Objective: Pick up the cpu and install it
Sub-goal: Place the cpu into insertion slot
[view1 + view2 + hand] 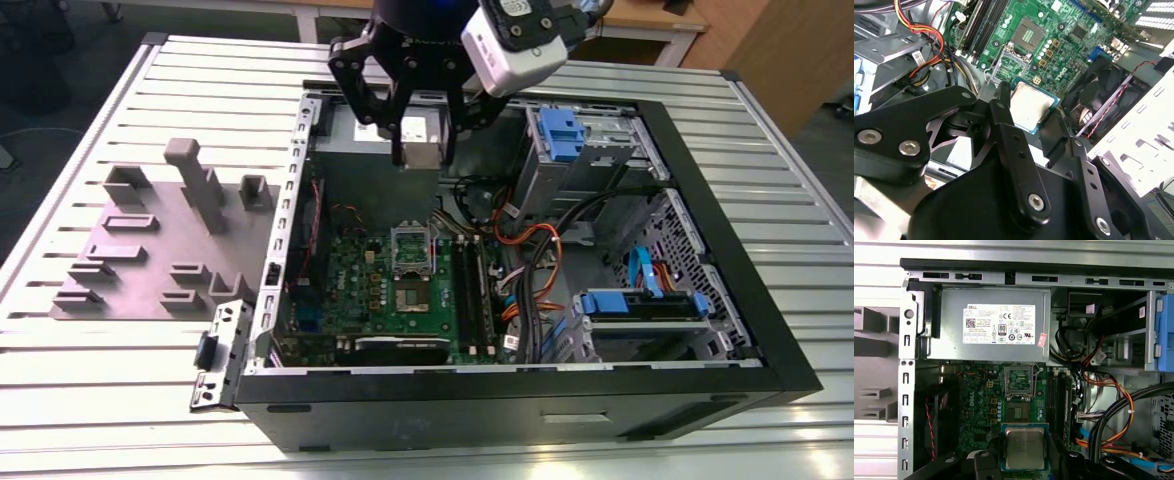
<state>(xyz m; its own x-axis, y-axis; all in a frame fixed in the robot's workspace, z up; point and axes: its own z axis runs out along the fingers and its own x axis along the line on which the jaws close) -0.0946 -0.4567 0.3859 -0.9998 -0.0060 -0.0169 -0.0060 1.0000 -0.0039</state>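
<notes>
Black gripper pinching flat square silver-topped cpu by opp. edges; likely light, rigid, w/ fragile underside.

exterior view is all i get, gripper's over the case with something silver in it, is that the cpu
Observer: Yes. In both wrist views the gripper is shut on the cpu, clamping it at two opposite edges.
Operator: which face is toward the wrist
Observer: In the first wrist view its metal top faces the camera.
Operator: socket free
Observer: Yes. In the first wrist view the socket is empty and its frame is flipped open beside it.
</notes>
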